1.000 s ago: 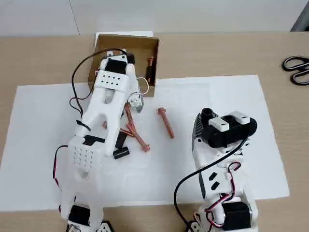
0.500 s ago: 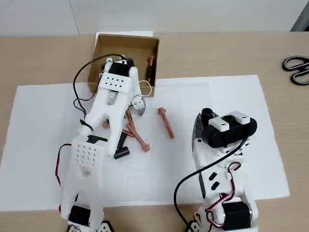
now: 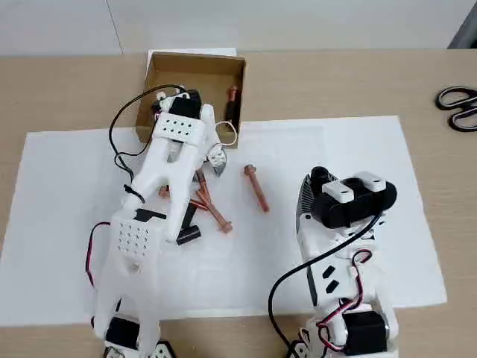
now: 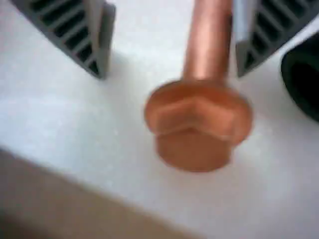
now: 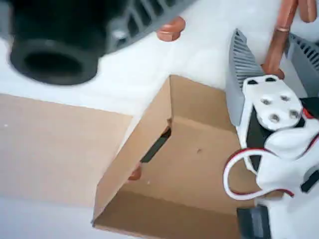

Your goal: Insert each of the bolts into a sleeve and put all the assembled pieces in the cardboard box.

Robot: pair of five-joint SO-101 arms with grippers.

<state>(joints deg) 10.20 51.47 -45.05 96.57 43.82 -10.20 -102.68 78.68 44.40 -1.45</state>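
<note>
My left gripper [image 3: 208,161] hangs open over a pile of copper bolts [image 3: 210,207] on the white paper, just in front of the cardboard box [image 3: 195,63]. In the left wrist view one bolt [image 4: 198,124] lies between the open fingers [image 4: 97,42], its shaft close to one of them. At the right, my right gripper [image 3: 316,183] is shut on a black sleeve [image 3: 320,177], whose open end [image 5: 52,56] shows in the right wrist view. An assembled piece [image 3: 231,105] lies in the box. Another bolt [image 3: 256,189] lies alone between the arms.
Two black sleeves [image 3: 186,234] lie on the paper beside the left arm. A sheet of white paper [image 3: 387,164] covers the middle of the wooden table. Scissors [image 3: 458,105] lie at the far right edge.
The left arm's wrist has shifted slightly away from the box, its gripper staying over the bolt pile. The right arm has stayed still with the sleeve.
</note>
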